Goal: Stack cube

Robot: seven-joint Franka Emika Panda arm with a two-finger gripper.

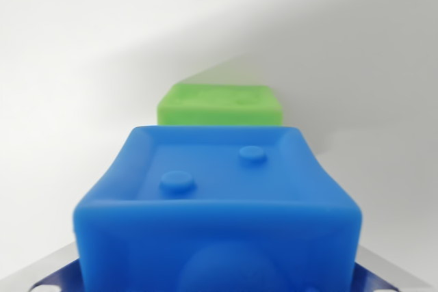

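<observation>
- Your hand (pixel 217 285) is barely in frame: only grey finger parts show at the bottom corners of the wrist view, either side of the blue cube (pixel 219 203). It looks to be holding that cube, though the contact itself is hidden, so I cannot tell for certain.
- The blue cube fills the lower half of the view, right at the hand, its recessed face with two round studs turned up toward the camera.
- The green cube (pixel 220 104) lies straight ahead of the hand, beyond the blue one and nearly in line with it, its near edge hidden behind the blue top edge.
- Neither cube has a long axis to speak of; both sit square to the view, so you probably need little turning.
- The desk (pixel 75 66) is plain white, with open room all round the green cube and nothing else in sight.
</observation>
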